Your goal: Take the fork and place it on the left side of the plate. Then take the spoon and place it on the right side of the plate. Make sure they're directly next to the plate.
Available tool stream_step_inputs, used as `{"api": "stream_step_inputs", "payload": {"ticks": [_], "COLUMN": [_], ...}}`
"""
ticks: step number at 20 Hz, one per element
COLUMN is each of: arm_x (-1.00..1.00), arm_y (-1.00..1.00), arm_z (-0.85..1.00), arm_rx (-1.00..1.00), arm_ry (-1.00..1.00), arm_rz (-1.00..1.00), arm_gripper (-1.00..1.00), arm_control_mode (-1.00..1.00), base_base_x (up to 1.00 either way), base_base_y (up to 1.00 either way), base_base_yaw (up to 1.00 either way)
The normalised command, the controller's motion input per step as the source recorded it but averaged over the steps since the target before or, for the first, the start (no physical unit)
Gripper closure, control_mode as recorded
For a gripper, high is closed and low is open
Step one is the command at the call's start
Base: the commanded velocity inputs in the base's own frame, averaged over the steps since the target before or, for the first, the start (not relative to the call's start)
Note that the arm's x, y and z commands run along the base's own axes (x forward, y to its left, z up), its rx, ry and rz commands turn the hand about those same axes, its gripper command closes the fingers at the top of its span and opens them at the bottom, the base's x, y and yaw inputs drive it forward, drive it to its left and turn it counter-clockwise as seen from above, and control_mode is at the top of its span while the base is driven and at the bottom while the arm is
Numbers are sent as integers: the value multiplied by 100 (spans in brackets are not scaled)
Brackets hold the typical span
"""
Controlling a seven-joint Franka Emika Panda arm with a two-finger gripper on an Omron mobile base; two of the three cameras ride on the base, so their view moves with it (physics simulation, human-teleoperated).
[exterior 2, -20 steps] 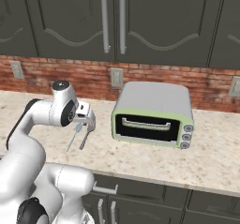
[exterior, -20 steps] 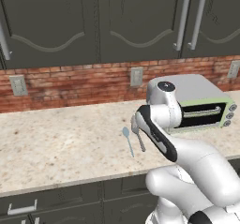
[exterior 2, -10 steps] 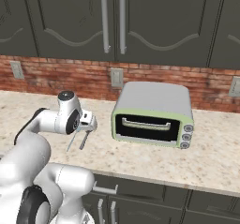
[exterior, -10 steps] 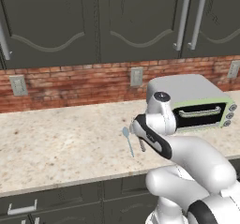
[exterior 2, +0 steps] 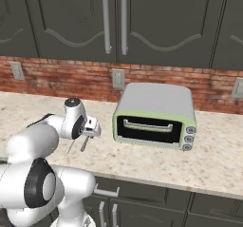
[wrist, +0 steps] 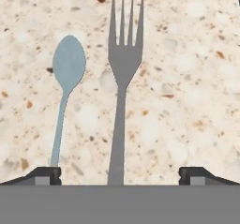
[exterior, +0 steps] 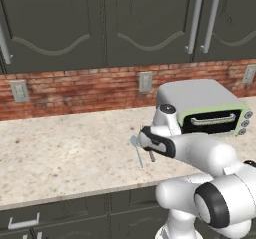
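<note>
Two utensils lie side by side on the speckled counter (exterior: 60, 153), left of the toaster oven (exterior: 202, 108): one fork (wrist: 123, 68) and one spoon (wrist: 67, 78), close but apart. The end effector (wrist: 119, 174) hovers above with jaws spread wide, straddling the fork's handle. The fork looks thin, stiff, light and probably slippery; pinching mid-handle seems safest.

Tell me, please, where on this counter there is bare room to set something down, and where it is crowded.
Bare stone runs left of the spoon to the counter end, bordered behind by the brick wall. It is crowded where the spoon and fork lie side by side under the open gripper, with the toaster oven close on their right.
</note>
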Motion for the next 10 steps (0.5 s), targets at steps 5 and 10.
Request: {"api": "stream_step_inputs", "payload": {"ticks": [5,10], "arm_x": [28,29], "arm_y": [0,0], "arm_z": [-35,-34], "arm_rx": [0,0], "arm_ry": [4,2], "arm_rz": [0,0], "arm_gripper": [-100,-100], "arm_control_mode": [-100,-100], "base_base_x": [0,0], "base_base_y": [0,0], "base_base_yaw": [0,0]}}
